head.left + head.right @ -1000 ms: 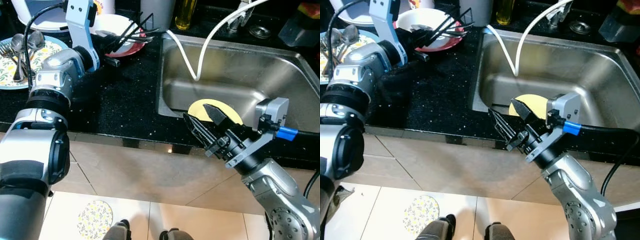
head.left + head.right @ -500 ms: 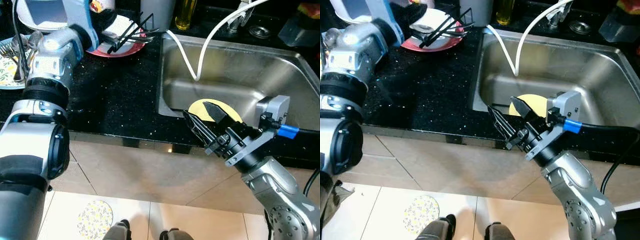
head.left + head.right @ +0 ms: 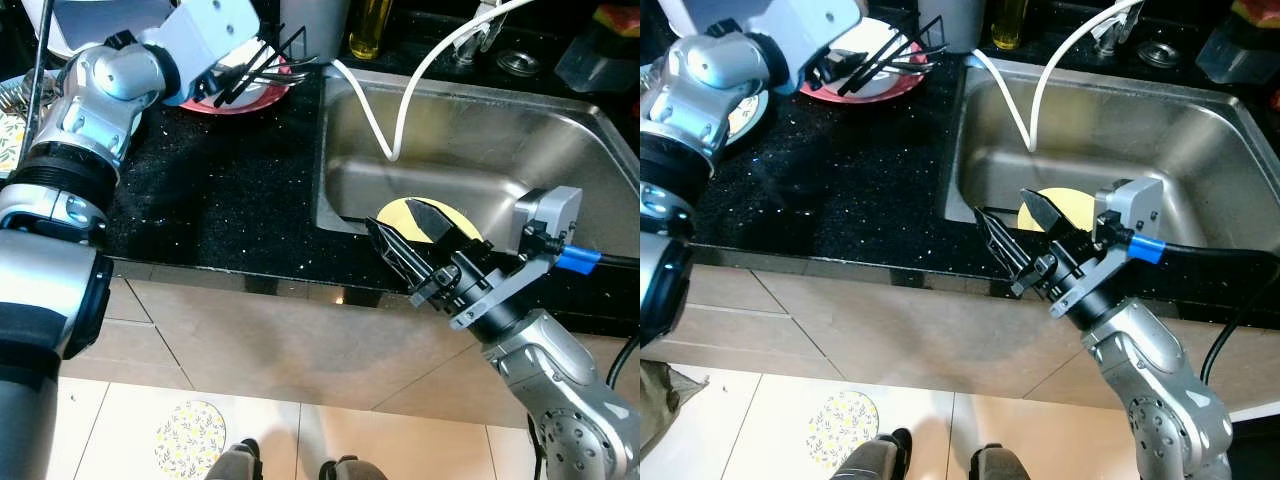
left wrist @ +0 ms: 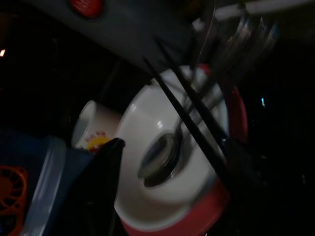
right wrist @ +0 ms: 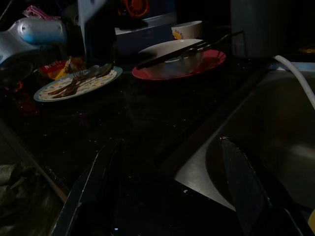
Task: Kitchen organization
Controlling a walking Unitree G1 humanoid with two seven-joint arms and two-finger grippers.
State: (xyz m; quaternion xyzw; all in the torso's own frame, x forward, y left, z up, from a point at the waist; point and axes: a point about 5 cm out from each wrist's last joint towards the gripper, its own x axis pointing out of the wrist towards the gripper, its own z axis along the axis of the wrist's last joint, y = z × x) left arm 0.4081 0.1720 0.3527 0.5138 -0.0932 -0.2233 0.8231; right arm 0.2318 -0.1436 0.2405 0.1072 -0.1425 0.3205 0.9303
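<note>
Desk (image 3: 230, 190) is black speckled stone, glossy, with a steel sink (image 3: 560, 150) set into it at 3 o'clock; beige tiled front below the edge, pale floor tiles (image 3: 300, 440) at 6 o'clock carrying a round floral mat (image 3: 190, 437); two shoe tips at the bottom edge. White hose (image 3: 375, 115) loops down into the sink basin; yellow plate (image 3: 400, 215) lies on the sink floor near its front wall. At 11 o'clock a red plate (image 3: 875, 85) holds a white bowl (image 4: 167, 162) with a spoon (image 4: 160, 157) inside and black chopsticks (image 4: 192, 123) laid across the rim; a small printed cup (image 4: 91, 130) stands just beside the bowl. Patterned plate (image 5: 78, 83) with cutlery sits at 10 o'clock. Oil bottle (image 3: 370, 28) at 12 o'clock behind the sink. Left gripper (image 4: 162, 142) hovers over the bowl, reaching in from 8 o'clock; cannot tell whether its fingers are spread or closed. Right gripper (image 3: 405, 240) is released, fingers spread and grasping nothing, poised above the front rim of the sink just over the yellow plate.
</note>
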